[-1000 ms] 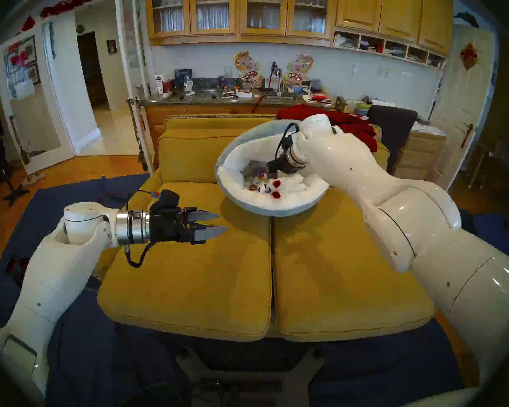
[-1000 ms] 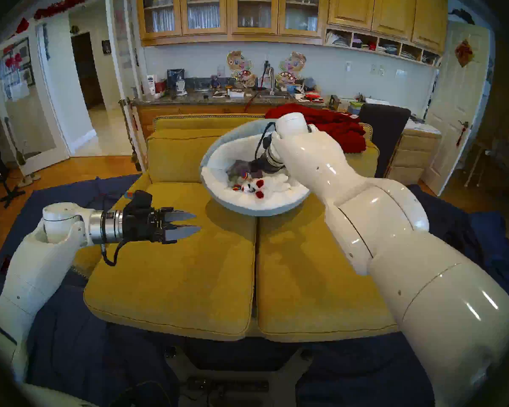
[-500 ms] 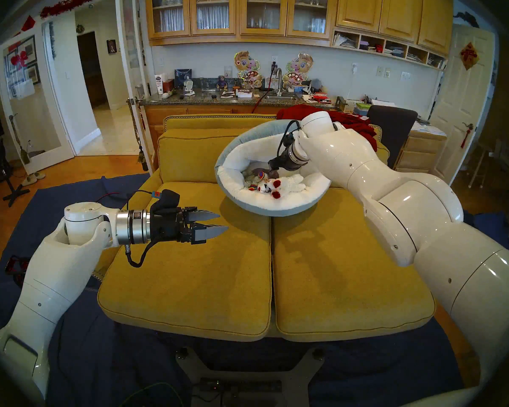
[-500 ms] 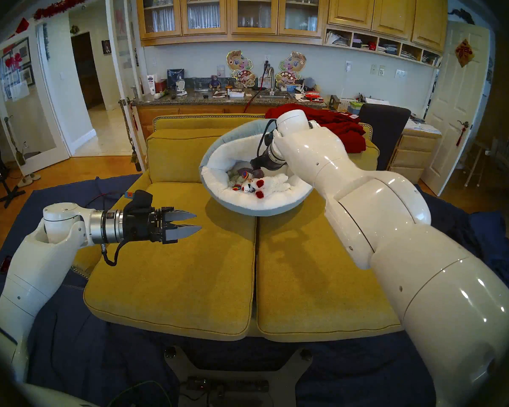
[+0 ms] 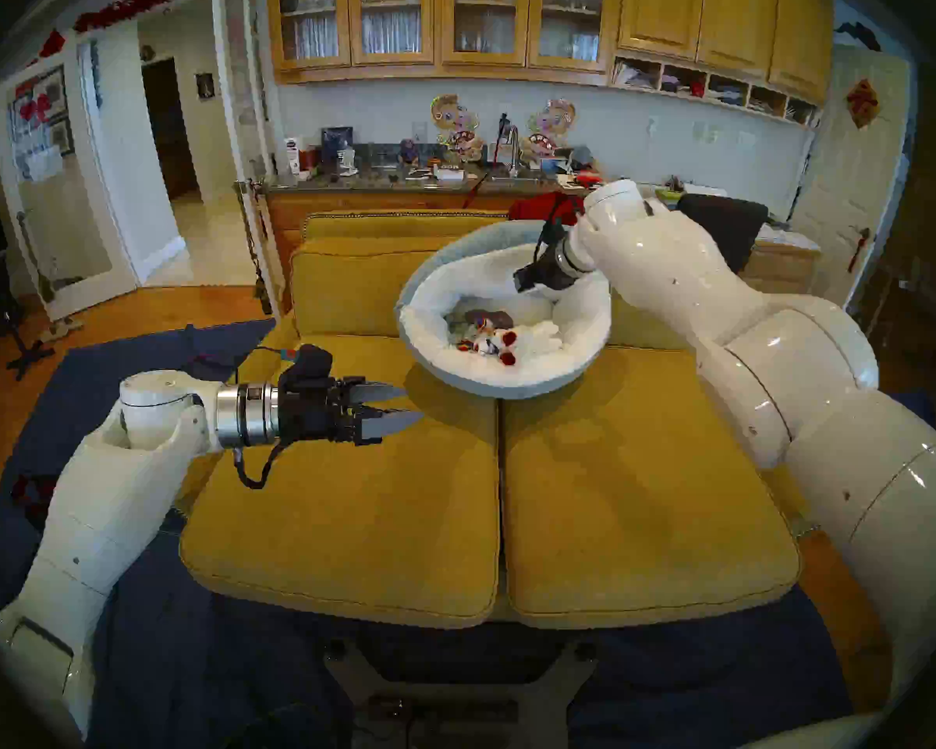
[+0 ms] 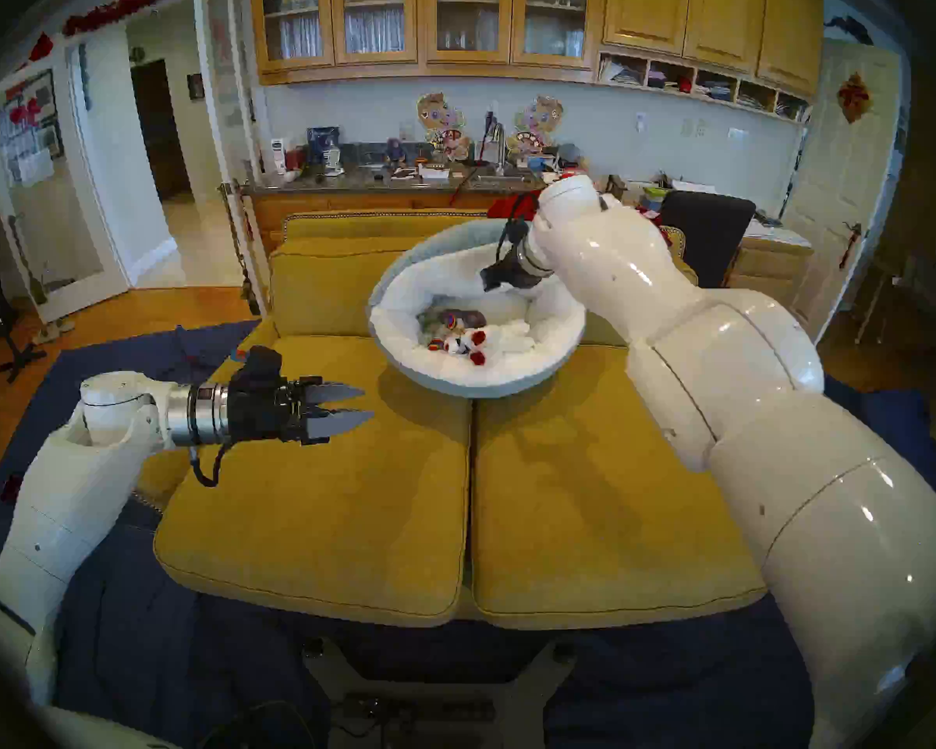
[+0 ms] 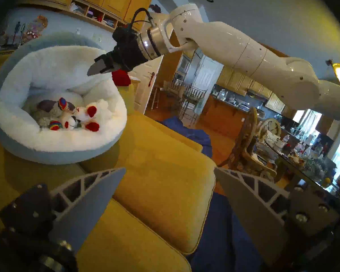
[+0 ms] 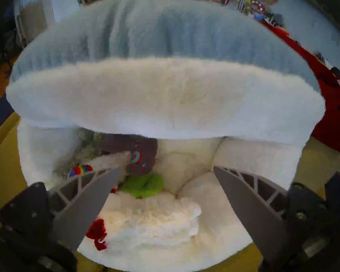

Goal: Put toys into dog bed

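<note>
With the plush toys (image 7: 67,116) piled in the dog bed (image 7: 53,153) and both the right tool (image 8: 165,187) and left tool (image 7: 169,189) released and empty, the job looks finished, leaving only arm retraction.

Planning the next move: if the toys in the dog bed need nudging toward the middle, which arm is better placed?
Probably the right: its open tool hangs over the dog bed above the toys; the left tool is beside it.
</note>
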`<action>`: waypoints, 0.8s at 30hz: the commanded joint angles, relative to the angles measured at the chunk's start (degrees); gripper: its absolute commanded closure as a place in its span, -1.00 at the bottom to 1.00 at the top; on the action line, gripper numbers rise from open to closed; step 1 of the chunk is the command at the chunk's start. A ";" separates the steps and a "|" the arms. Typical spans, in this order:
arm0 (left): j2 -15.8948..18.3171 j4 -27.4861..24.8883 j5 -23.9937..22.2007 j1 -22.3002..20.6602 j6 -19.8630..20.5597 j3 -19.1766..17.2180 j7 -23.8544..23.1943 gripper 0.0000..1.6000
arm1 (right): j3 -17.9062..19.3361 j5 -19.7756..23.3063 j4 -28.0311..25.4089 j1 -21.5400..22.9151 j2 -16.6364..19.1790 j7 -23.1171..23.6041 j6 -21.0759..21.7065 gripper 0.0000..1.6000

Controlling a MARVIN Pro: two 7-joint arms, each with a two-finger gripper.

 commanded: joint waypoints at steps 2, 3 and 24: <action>-0.28 -0.99 -0.91 -1.89 -0.28 -1.21 -0.39 -1.00 | -0.07 -0.28 -5.63 5.49 5.89 7.11 -0.51 -1.00; -0.32 -0.98 -0.88 -1.89 -0.28 -1.22 -0.39 -1.00 | -0.15 -0.28 -6.32 5.41 6.42 8.10 -0.36 -1.00; -0.81 -0.74 -0.36 -1.54 -0.29 -1.15 -0.23 -1.00 | -0.11 2.23 -17.75 -0.19 15.06 24.83 4.00 -1.00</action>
